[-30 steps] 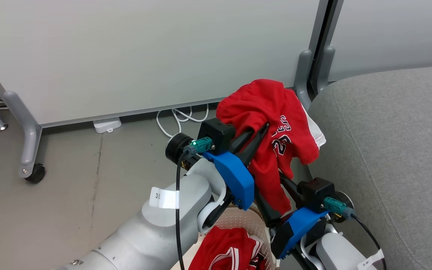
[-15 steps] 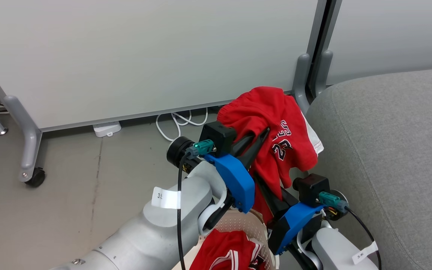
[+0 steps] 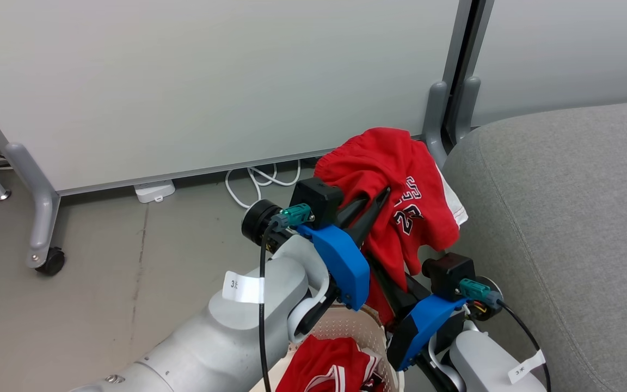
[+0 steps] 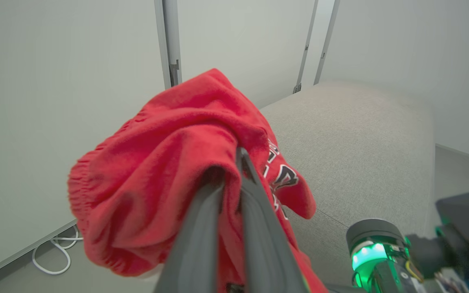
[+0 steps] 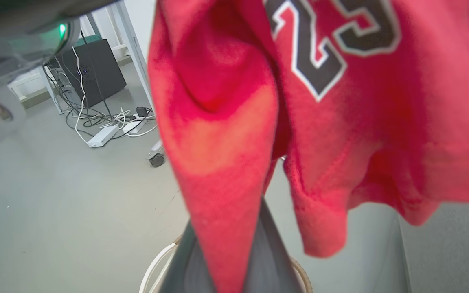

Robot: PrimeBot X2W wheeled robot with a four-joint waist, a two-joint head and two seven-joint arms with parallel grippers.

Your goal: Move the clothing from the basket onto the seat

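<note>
R claw (image 3: 393,281) closed since prev | pinches red garment (image 3: 395,163) low end | L claw (image 3: 379,198) clamps top, over basket (image 3: 358,325)

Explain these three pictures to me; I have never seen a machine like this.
This is a wheeled robot with two arms, each ending in a two-fingered gripper. One picture looks down from a camera on its head. The other two come from cameras on the wrists, each looking out along that arm's own gripper. The left gripper and the right gripper are both closed on one red garment bearing the number 23, held up over the basket. A second red garment lies inside the basket. The grey seat is on the robot's right.
</note>
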